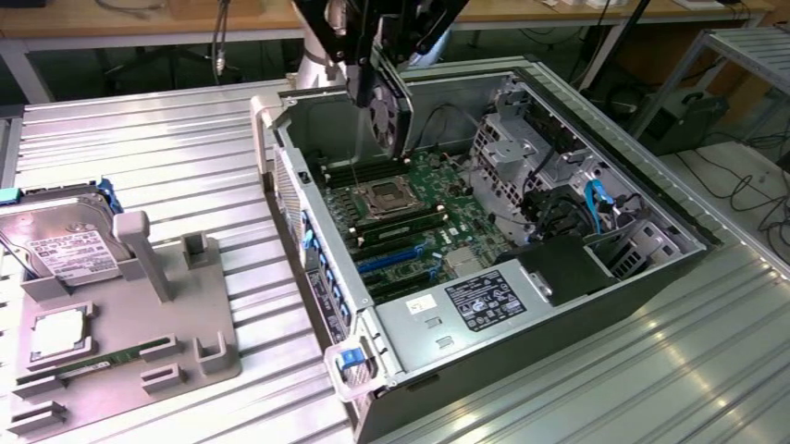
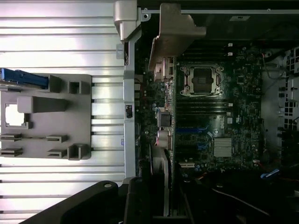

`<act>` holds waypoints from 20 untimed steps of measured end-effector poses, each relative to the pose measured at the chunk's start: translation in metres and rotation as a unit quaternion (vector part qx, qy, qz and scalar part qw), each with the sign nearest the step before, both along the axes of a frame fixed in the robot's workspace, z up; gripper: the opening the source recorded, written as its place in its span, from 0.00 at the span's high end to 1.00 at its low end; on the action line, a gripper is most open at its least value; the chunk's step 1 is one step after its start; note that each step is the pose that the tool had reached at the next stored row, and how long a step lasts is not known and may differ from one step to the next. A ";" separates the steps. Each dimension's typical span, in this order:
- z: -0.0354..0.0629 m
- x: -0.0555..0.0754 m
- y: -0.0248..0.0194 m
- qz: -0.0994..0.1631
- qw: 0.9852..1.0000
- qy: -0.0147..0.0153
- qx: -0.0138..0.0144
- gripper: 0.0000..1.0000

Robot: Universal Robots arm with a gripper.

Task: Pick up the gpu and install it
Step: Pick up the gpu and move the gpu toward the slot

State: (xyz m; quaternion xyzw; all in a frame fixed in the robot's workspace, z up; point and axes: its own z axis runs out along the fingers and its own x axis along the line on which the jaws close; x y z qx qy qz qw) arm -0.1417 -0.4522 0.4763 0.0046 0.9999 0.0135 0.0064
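Exterior view: the gripper point(image 1: 374, 65) is hanging at twelve o'clock, its jaws pinching the gpu point(image 1: 395, 106) by the flat faces. The card is standing on edge in the air, clear of the open computer case point(image 1: 287, 176) and above the motherboard point(image 1: 426, 217). In the wrist view the gpu point(image 2: 164, 119) is showing edge-on, with its metal bracket point(image 2: 174, 32) pointing towards the case's long far side wall.

The pick-up is looking done, since the card is off the grey fixture point(image 1: 185, 319) at eight o'clock, where the hard drive point(image 1: 74, 245) and memory stick point(image 1: 117, 354) are lying. The install is not yet done: the card is touching nothing, and the blue expansion slots point(image 1: 395, 259) near the middle are sitting bare.
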 end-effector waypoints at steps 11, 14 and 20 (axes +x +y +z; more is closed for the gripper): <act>-0.0005 0.025 0.0000 0.002 1.000 0.000 0.000 0.72; -0.0007 0.029 0.0000 0.002 1.000 0.000 0.000 0.72; -0.0009 0.037 0.0000 0.003 1.000 0.000 0.000 0.72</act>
